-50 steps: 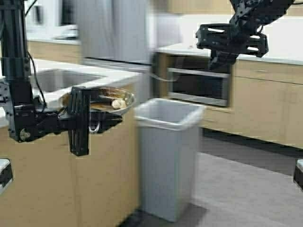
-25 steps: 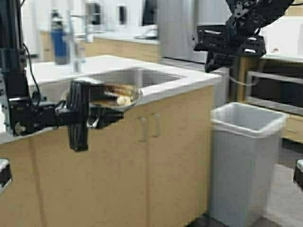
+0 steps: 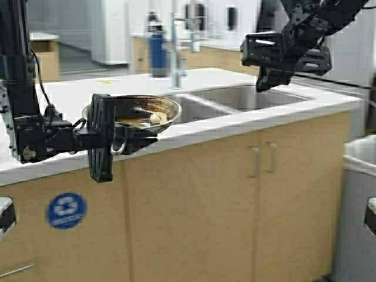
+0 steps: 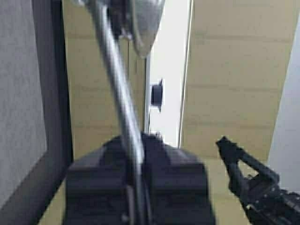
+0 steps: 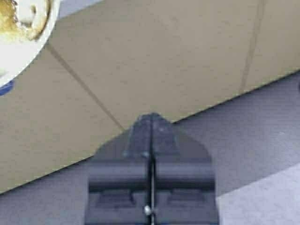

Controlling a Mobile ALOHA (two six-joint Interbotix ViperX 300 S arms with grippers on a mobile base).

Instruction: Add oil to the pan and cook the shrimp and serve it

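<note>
My left gripper [image 3: 120, 143] is shut on the stub handle of the steel pan [image 3: 170, 111] and holds it level in the air, in front of the counter edge. The shrimp [image 3: 155, 118], pale and curled, lies in the browned inside of the pan. In the left wrist view the handle [image 4: 117, 93] runs from my shut left gripper [image 4: 137, 152] to the pan's underside [image 4: 143, 23]. My right gripper [image 3: 276, 73] is shut and empty, raised high over the sink side; in its wrist view the right gripper [image 5: 151, 124] points down and the pan [image 5: 14, 47] shows in a corner. The oil is out of view.
A white counter [image 3: 76, 88] on wooden cabinets holds a steel sink [image 3: 247, 97] with a faucet [image 3: 176, 47] and a blue bottle [image 3: 157, 50] behind it. A grey bin [image 3: 359, 194] stands at the right edge. A blue recycling sticker [image 3: 66, 210] marks a cabinet front.
The robot's base has moved: the whole scene has slid to the right, the bin going from the middle to the right edge. Both arms keep their pose, the pan still held.
</note>
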